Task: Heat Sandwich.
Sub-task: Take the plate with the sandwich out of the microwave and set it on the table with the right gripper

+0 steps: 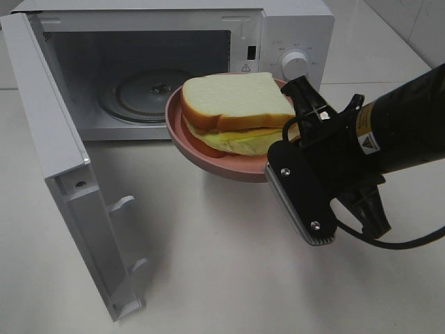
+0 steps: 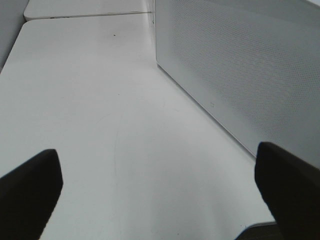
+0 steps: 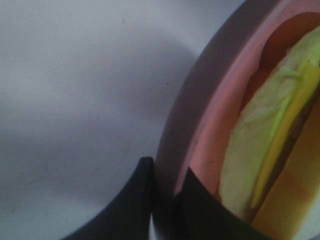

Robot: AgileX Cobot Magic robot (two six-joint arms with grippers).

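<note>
- The right pincer [image 1: 288, 136] is clamped on the rim of a pink plate [image 1: 208, 156], one finger [image 3: 135, 200] under the rim and the other above it.
- The plate is held in the air, just in front of the open microwave [image 1: 278, 28] and above the white surface [image 1: 208, 264].
- The sandwich [image 1: 236, 111] lies on the plate: white bread with a tan crust on top, pale green lettuce and yellow filling showing at its side.
- The microwave door [image 1: 62, 174] stands swung wide to the left; a glass turntable [image 1: 142, 94] lies inside the cavity.
- A round knob [image 1: 295, 62] sits on the microwave's control panel, just behind the right pincer.
- The left pincer [image 2: 160, 185] is open wide and holds nothing; its two dark fingers [image 2: 30, 190] hover over the bare surface beside the white perforated side wall of the microwave.
</note>
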